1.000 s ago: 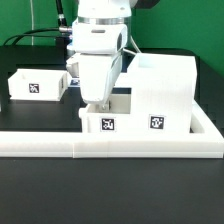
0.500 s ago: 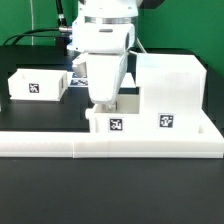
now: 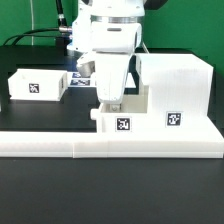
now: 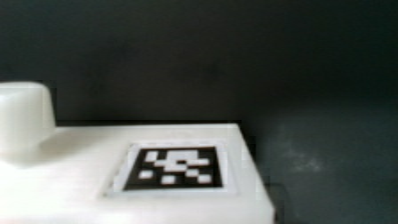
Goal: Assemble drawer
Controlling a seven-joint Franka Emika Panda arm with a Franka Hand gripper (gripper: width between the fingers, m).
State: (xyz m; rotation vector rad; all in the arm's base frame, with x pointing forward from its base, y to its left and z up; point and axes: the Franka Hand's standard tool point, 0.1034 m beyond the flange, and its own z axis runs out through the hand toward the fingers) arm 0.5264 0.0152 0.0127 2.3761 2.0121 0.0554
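The drawer point(image 3: 120, 124), a small white open box with a tag on its front, stands against the left side of the tall white housing point(image 3: 175, 85) in the exterior view. My gripper point(image 3: 108, 104) reaches down into the drawer's open top. Its fingers look closed on the drawer's wall, and their tips are hidden inside. The wrist view shows the drawer's tagged face point(image 4: 178, 168) and its round knob point(image 4: 22, 120), but none of my fingers.
A second small white tagged box point(image 3: 35, 85) sits at the exterior view's left. A long white rail point(image 3: 110, 148) runs along the front and turns back at the right, beyond the housing. Black cables lie at the back left.
My gripper and the drawer have moved steadily toward the exterior view's right. The housing has slid right with them. The left box has not moved.
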